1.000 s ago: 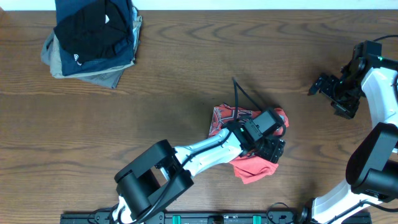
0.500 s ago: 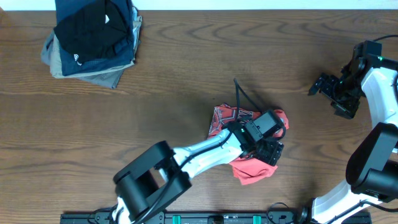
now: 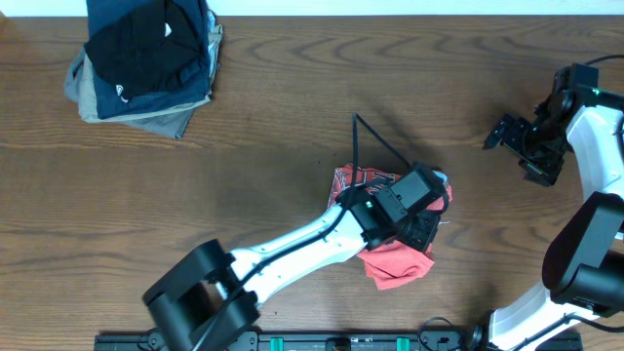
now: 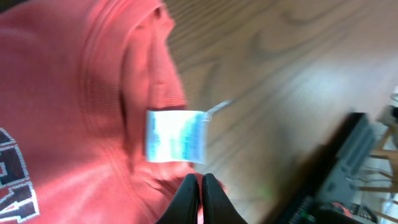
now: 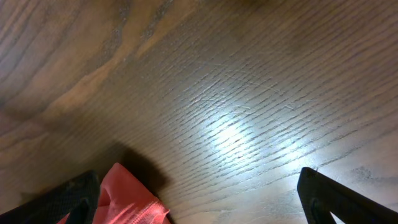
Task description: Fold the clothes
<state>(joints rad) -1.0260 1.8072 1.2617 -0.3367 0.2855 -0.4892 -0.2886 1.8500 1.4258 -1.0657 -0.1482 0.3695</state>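
Nothing could be read outright. The T-shirt [image 4: 74,93] carried navy block lettering [image 4: 15,180] outlined in white, cut off at the edge of the left wrist view, and its collar tag [image 4: 176,135] showed only a blur of teal print. A small white mark [image 3: 119,94] on the folded black garment [image 3: 146,49] was too small to make out.

Matt cloth T-shirt [image 3: 395,265], glossy wooden table [image 3: 292,97]
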